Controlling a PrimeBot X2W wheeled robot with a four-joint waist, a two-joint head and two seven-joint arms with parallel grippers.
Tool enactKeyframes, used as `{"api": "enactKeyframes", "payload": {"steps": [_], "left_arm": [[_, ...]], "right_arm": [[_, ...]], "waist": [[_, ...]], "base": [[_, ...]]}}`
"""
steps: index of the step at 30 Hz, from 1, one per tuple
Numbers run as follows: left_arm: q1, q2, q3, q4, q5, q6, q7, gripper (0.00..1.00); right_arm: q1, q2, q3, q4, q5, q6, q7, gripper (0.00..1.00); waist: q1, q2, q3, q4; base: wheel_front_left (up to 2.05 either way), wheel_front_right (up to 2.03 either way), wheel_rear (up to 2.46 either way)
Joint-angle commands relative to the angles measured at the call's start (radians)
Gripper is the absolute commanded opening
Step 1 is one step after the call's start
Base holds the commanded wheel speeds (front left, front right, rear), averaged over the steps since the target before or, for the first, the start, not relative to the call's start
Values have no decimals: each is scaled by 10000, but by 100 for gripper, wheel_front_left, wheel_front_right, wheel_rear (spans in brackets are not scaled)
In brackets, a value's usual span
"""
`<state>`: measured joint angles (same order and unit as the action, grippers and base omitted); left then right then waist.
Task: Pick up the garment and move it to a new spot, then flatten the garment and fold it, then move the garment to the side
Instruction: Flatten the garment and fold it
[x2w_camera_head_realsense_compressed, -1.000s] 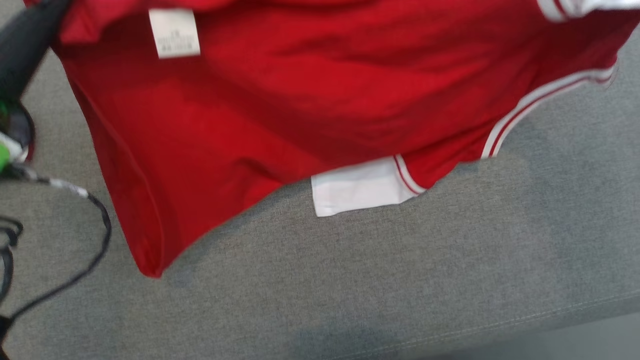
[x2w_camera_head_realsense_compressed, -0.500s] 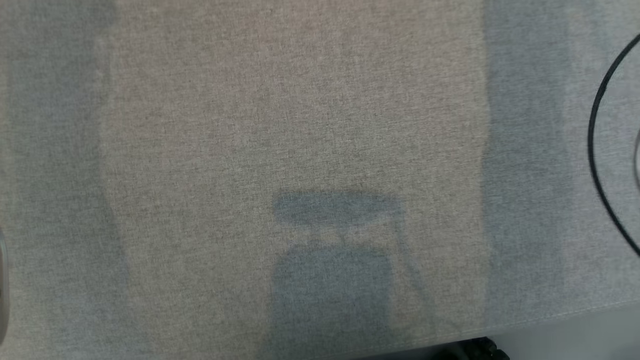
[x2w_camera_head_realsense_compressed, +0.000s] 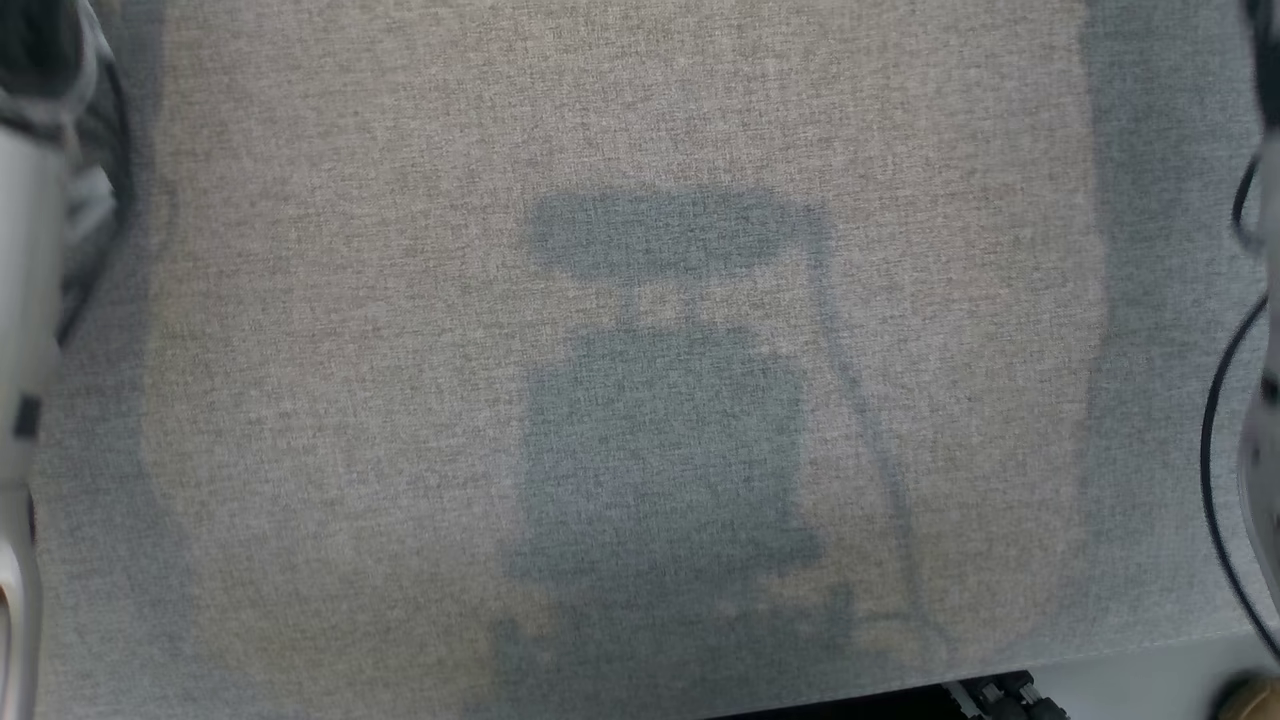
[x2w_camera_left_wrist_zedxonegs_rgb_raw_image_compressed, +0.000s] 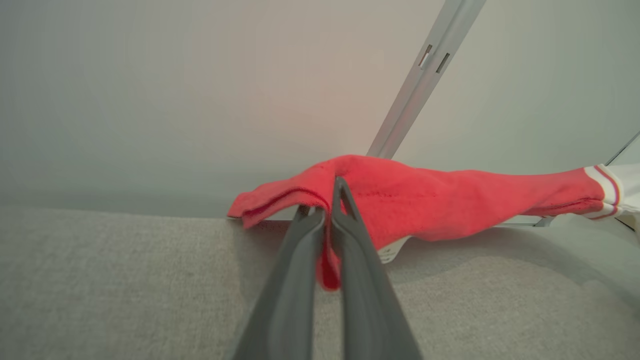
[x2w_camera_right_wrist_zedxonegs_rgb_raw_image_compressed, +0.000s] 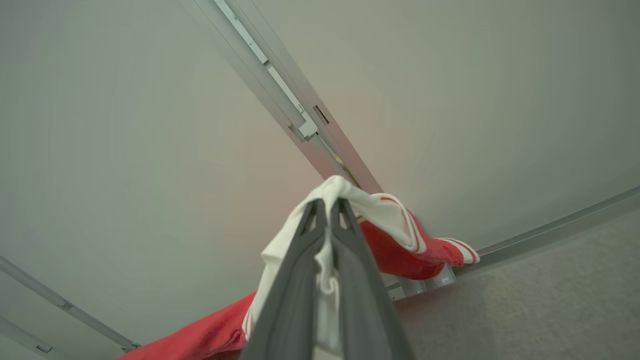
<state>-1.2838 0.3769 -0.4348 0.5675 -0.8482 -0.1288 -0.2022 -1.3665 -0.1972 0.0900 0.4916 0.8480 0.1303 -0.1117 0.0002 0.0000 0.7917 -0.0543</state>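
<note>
The garment (x2w_camera_left_wrist_zedxonegs_rgb_raw_image_compressed: 425, 200) is red with white, red-striped cuffs. In the left wrist view it stretches off to the right above the grey fabric surface (x2w_camera_left_wrist_zedxonegs_rgb_raw_image_compressed: 100, 280), and my left gripper (x2w_camera_left_wrist_zedxonegs_rgb_raw_image_compressed: 325, 200) is shut on its bunched red edge. In the right wrist view my right gripper (x2w_camera_right_wrist_zedxonegs_rgb_raw_image_compressed: 327, 205) is shut on a white sleeve part of the garment (x2w_camera_right_wrist_zedxonegs_rgb_raw_image_compressed: 380, 215), with red cloth hanging below and behind the fingers. Both grippers hold it up in front of a pale wall.
In the head view the grey surface (x2w_camera_head_realsense_compressed: 350, 300) carries the robot's shadow (x2w_camera_head_realsense_compressed: 660, 440). A pale forearm (x2w_camera_head_realsense_compressed: 20, 300) stands at the left edge and a black cable (x2w_camera_head_realsense_compressed: 1215, 420) at the right. The surface's front edge (x2w_camera_head_realsense_compressed: 1100, 650) runs along the bottom. A metal rail (x2w_camera_right_wrist_zedxonegs_rgb_raw_image_compressed: 280, 95) crosses the wall.
The head camera has moved. One second ago the red garment filled the upper head view; now that view has bare grey surface, and the robot's shadow sits higher than half a second ago.
</note>
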Motion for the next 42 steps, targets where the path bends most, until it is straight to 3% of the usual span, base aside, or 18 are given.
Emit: {"api": "enactKeyframes", "payload": {"steps": [1, 4, 5, 9, 15, 18, 21, 24, 28, 31, 35, 42], "left_arm": [[157, 124, -45, -111, -201, -28, -116, 0], [1430, 509, -755, -462, -1014, -28, -262, 0], [2302, 766, -1243, -758, -1576, -28, -215, 0], [3711, 1343, -2051, -1719, -2604, -30, -30, 0], [6495, 2020, -2836, -2882, -3593, -10, 271, 0], [8251, 2212, -3123, -3621, -4100, 379, 258, 0], [9900, 2488, -3227, -4679, -4555, 1051, 71, 0], [11326, 2744, -3026, -5870, -5083, 1885, -186, 0], [12539, 3092, -2816, -7670, -5461, 2594, -372, 0], [12739, 3316, -2575, -8674, -5628, 3003, -324, 0], [12166, 3598, -2154, -9286, -5885, 3302, 17, 0], [10238, 3631, -1443, -9640, -6951, 4054, 1538, 0]], "right_arm": [[306, -171, 23, -250, 218, 8, 5, 0], [2326, -1000, 299, -1396, 1165, 8, 272, 0], [3580, -1594, 532, -2105, 1536, 8, 510, 0], [5762, -2604, 411, -3454, 2477, 6, 828, 0], [9345, -3819, 596, -4932, 2646, 6, 1320, 0], [11301, -4084, 517, -5433, 2442, 5, 1188, 0], [13153, -4105, 173, -6022, 2450, 2, 1084, 0], [14863, -4080, -539, -6698, 2519, 2, 994, 0], [16602, -3976, -1649, -7934, 2733, 5, 1070, 0], [16787, -3957, -2164, -8718, 2967, 5, 1336, 0], [15882, -4031, -2190, -9020, 3269, 6, 1758, 0], [12322, -4058, -1254, -7522, 3073, 6, 3255, 0]], "waist": [[-2, 0, 46, -28], [-2, 0, -195, -65], [-2, 0, -427, -86], [-2, 0, -1068, -47], [-2, 0, -2658, -2], [-2, 0, -3533, -20], [-2, 0, -4090, -61], [-2, 0, -4230, -77], [-2, 0, -4034, -33], [-2, 0, -3714, -6], [-2, 0, -3336, 18], [-2, 0, -2822, 186]], "base": [[0, 0, 0], [0, 0, 0], [0, 0, 0], [0, 0, 0], [0, 0, 0], [0, 0, 0], [0, 0, 0], [0, 0, 0], [0, 0, 0], [0, 0, 0], [0, 0, 0], [0, 0, 0]]}}
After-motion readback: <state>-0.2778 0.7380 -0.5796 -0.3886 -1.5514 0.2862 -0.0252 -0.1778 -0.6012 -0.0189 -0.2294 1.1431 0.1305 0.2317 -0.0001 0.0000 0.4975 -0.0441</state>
